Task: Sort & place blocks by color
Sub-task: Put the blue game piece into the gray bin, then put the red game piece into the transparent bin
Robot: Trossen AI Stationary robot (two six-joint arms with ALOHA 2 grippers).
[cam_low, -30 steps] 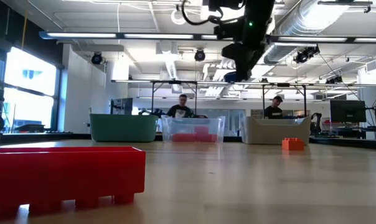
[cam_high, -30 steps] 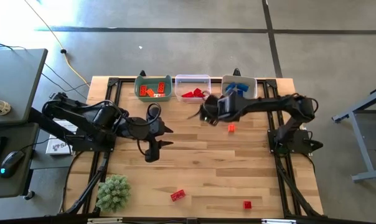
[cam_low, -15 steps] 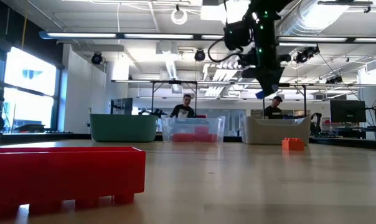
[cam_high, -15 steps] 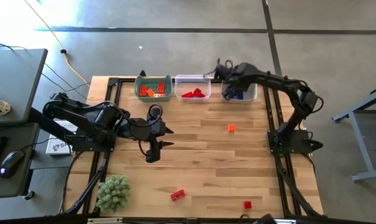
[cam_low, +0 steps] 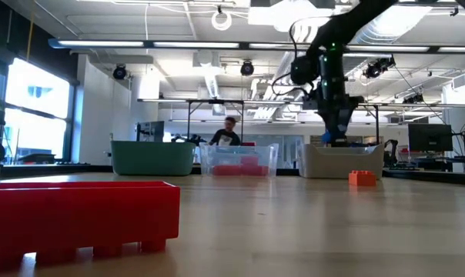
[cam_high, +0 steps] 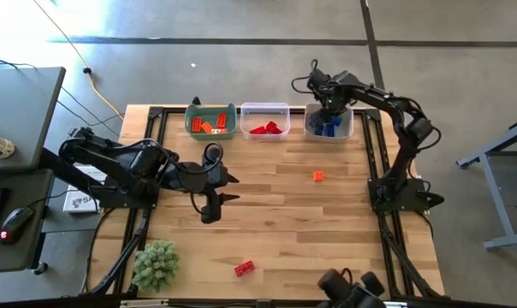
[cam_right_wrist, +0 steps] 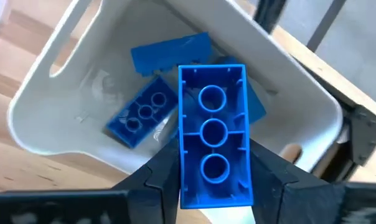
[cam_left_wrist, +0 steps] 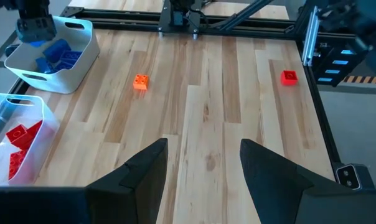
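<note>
While over white bin (cam_right_wrist: 45, 93), right gripper (cam_right_wrist: 213, 168) gripping blue block (cam_right_wrist: 213, 143)

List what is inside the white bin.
The white bin holds several blue blocks. The right gripper holds another blue block above it, hiding part of the bin's inside.

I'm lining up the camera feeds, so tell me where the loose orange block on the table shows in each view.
High view: orange block lies right of centre on the wood, in front of the white bin.
Low view: at right, before the white bin.
Left wrist view: upper left, beside the white bin.
Right wrist view: not in it.
Shared landmark: the white bin.
</note>
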